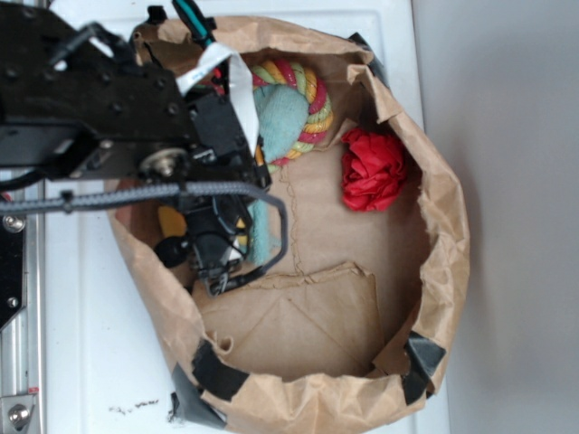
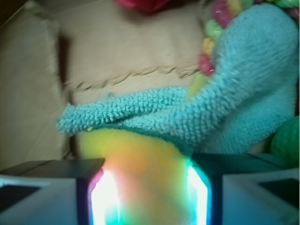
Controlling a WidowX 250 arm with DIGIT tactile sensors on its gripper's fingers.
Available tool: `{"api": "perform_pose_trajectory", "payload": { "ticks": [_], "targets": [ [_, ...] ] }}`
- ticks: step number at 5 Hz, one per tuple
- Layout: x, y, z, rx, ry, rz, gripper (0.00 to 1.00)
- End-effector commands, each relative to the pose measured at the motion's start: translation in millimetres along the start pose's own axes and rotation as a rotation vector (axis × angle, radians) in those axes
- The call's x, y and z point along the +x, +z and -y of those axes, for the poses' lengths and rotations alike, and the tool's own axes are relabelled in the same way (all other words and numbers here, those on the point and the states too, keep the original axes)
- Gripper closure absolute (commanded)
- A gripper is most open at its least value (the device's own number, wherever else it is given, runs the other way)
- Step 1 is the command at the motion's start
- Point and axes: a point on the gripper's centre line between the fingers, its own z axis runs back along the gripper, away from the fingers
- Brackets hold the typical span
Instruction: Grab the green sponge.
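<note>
Between the jaws sits the blocky yellow foam sponge (image 2: 140, 159), not squeezed yet; close gently, missing the fuzzy teal cloth (image 2: 197, 117).

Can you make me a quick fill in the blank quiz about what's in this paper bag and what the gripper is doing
1. All the objects lie inside a brown ____ bag.
2. The foam of the green sponge between the gripper fingers is ____ in colour.
3. Draped over the sponge's far edge is a teal ____.
4. The crumpled thing apart from the others, near the bag's wall, is ____ in colour.

Missing words: paper; yellow; cloth; red
</note>
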Motion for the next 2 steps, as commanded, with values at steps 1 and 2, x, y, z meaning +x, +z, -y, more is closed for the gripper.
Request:
{"api": "perform_pose_trajectory", "payload": {
  "ticks": [1,2],
  "targets": [
    [42.5,78.7,3.0,0.006,-0.292,0.229,1.00],
    [62.0,94.6,2.1,0.068,-0.302,0.275,1.00]
  ]
}}
